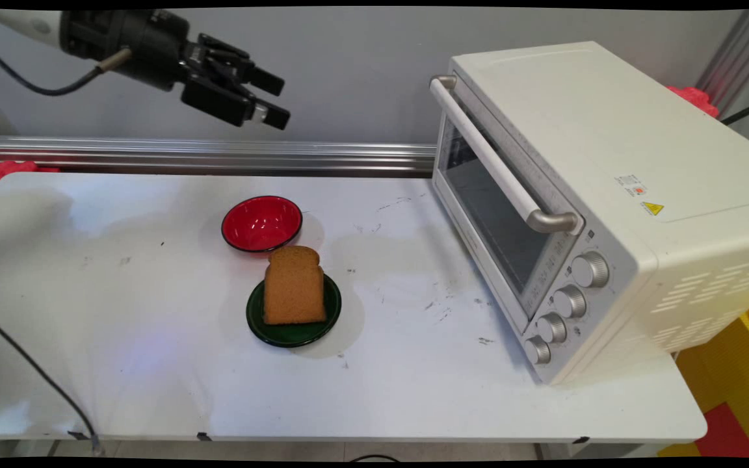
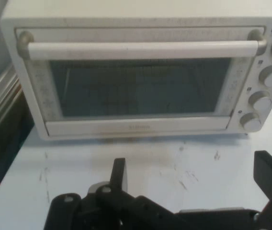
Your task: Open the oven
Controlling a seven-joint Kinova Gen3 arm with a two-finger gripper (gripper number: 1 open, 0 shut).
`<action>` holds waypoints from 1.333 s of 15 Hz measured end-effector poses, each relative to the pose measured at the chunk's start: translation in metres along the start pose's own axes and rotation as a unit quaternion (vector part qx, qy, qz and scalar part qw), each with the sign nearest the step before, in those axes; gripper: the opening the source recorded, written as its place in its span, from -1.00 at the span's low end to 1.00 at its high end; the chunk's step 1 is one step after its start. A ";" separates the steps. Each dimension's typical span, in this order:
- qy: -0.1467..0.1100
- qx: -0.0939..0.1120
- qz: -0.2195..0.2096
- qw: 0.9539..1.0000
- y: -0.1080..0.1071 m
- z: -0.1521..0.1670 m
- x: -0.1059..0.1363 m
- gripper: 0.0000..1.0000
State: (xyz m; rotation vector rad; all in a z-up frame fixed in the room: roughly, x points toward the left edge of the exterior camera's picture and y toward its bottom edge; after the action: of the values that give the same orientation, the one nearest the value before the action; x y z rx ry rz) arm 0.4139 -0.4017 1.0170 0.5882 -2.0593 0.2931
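Toaster oven [image 1: 608, 208] is sitting at the right of the counter [image 1: 121, 364], door shut and its handle [image 1: 498, 156] untouched. Claw [image 1: 274, 97] is hanging high at the far left, released and carrying nothing, facing the oven door [image 2: 141, 86]. Bread slice [image 1: 293, 286] is lying on the green plate [image 1: 296, 331], just near of the red bowl [image 1: 261, 223]; nothing is looking handled.

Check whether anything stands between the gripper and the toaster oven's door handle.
Nothing visible does. The open gripper hangs high at upper left, facing the toaster oven; its door handle shows unobstructed in the hand view.
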 end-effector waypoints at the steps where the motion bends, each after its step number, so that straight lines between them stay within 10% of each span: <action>1: 0.000 0.000 0.006 1.000 0.000 0.006 0.004 1.00; 20: -0.062 0.013 0.044 0.997 0.010 0.137 0.131 1.00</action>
State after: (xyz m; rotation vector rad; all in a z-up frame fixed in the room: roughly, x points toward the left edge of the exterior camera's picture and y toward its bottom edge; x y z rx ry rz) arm 0.2500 -0.4899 1.0563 0.5435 -2.2079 0.3419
